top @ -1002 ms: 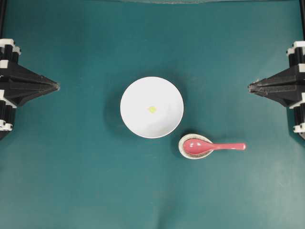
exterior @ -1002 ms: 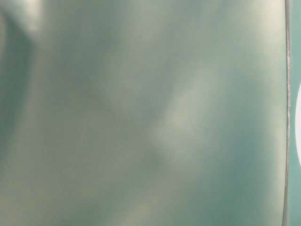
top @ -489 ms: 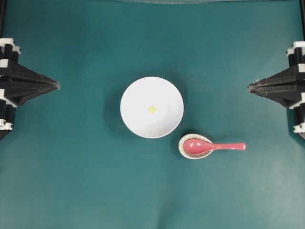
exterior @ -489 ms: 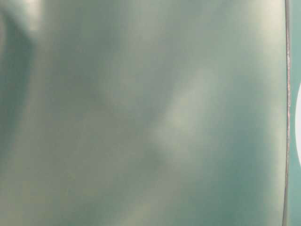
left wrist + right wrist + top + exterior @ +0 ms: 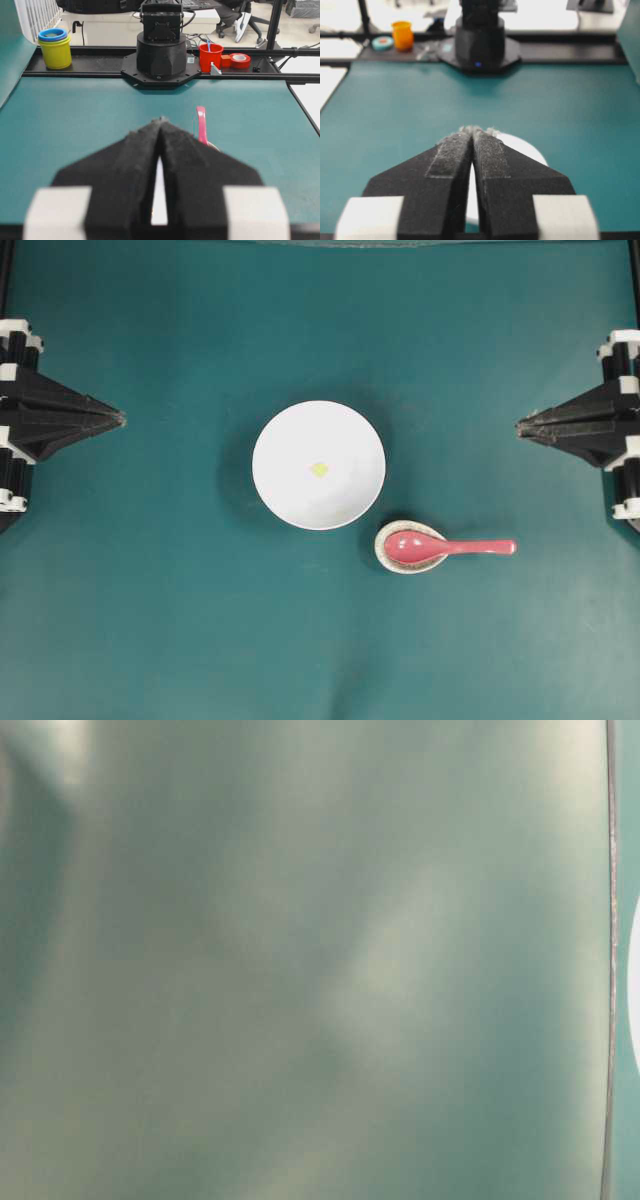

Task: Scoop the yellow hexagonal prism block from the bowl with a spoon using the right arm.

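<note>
- Two black robot arms sit at the left and right edges of the overhead view, each well apart from the dishes in the middle and holding nothing.
- Right gripper (image 5: 521,424): in the overhead and right wrist views its two pointed black fingers (image 5: 451,165) meet at the tips with only a thin sliver of gap further back, so it looks closed and touches nothing. Fuzzy grey fibre shows along the finger edges.
- Left gripper (image 5: 121,420): its tapered, foam-textured fingers (image 5: 135,160) are pressed together at the tips, closed on nothing.
- Large round plain white bowl (image 5: 318,465): smooth and glossy, at the centre of the overhead frame on the matte teal table (image 5: 160,620).
- Tiny bright yellow six-sided block (image 5: 319,470): lies on the bowl's floor, near its middle.
- Glossy pink-red soup spoon (image 5: 440,547): its oval scoop rests in the small speckled egg-shaped spoon rest (image 5: 383,552), just below and right of the bowl; the short straight handle points toward the right edge of the frame.
- Table-level view: only a blurred grey-green surface, with a white sliver at the right edge.
- Against the frame a second ago: the right gripper's tip sits marginally further left; bowl, block, spoon and left gripper are unchanged.
</note>
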